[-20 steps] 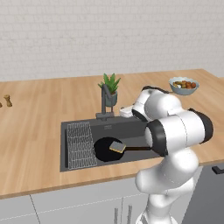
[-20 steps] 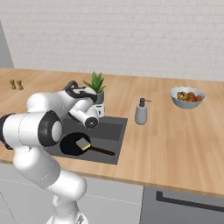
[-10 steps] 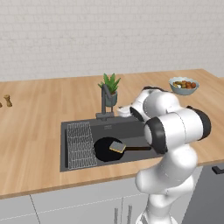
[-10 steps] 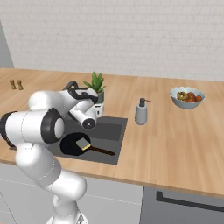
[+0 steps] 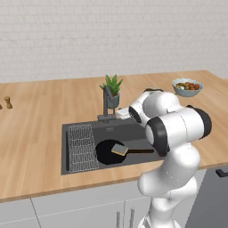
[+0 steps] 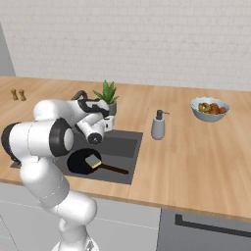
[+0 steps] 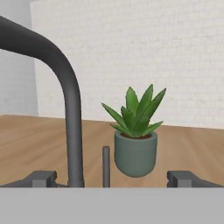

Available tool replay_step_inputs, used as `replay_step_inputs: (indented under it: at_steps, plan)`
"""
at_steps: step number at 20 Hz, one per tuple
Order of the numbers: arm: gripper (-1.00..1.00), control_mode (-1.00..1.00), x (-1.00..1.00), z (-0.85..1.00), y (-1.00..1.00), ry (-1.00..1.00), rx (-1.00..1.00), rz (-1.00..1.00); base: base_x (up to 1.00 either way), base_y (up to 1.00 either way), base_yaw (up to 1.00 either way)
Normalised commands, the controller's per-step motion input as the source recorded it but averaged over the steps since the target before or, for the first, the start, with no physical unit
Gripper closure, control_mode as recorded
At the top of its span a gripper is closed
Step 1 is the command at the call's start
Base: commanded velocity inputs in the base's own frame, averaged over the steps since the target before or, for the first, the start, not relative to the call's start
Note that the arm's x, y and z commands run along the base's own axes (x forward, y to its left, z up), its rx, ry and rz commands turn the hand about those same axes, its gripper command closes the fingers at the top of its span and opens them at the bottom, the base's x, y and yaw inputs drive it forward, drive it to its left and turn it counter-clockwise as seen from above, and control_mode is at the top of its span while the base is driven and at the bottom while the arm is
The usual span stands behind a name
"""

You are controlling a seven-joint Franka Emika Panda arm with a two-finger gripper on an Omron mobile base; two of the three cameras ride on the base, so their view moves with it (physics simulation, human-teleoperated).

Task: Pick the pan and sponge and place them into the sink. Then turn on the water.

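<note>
The black pan (image 5: 106, 152) lies in the dark sink (image 5: 75, 129), its thin handle pointing right. The sponge (image 5: 119, 149) rests on the pan's right side, also seen as the sponge (image 6: 93, 161) on the pan (image 6: 81, 162). My gripper (image 5: 121, 113) hovers over the sink's back edge, just right of the dark faucet (image 5: 107, 103). In the hand view the gripper (image 7: 113, 179) is open and empty, with the faucet post (image 7: 73, 131) and its thin lever (image 7: 106, 166) close ahead between the fingertips (image 7: 41, 178). No water is in view at the spout.
A potted plant (image 5: 113, 91) stands just behind the faucet. A wire rack (image 5: 82, 147) fills the sink's left part. A soap dispenser (image 6: 158, 126) stands right of the sink and a fruit bowl (image 6: 210, 109) farther right. Two small shakers (image 5: 6, 103) stand far left.
My hand has edged slightly left toward the faucet. The pan and sponge lie where they were, and the jaws have stayed open.
</note>
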Motion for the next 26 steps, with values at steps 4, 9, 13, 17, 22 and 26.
replay_step_inputs:
  at_steps: [4,9,13,17,22,26]
  plan:
    - [-1.0,-1.0,0.0,-0.04,0.0,-0.05,0.0,0.0,0.0,0.0,0.0]
    - [-1.0,-1.0,0.0,-0.05,0.0,-0.03,0.0,0.0,0.0,0.0,0.0]
    - [-1.0,-1.0,0.0,-0.26,0.0,-0.03,0.01,0.0,0.0,0.0,0.0]
    - [-1.0,-1.0,0.0,-0.37,0.0,-0.04,0.04,0.0,0.0,0.0,0.0]
    - [-1.0,-1.0,0.05,-0.12,0.0,-0.05,0.04,-0.02,0.0,0.0,0.0]
    - [-1.0,-1.0,0.18,0.0,0.01,-0.02,0.04,-0.03,0.0,0.0,0.0]
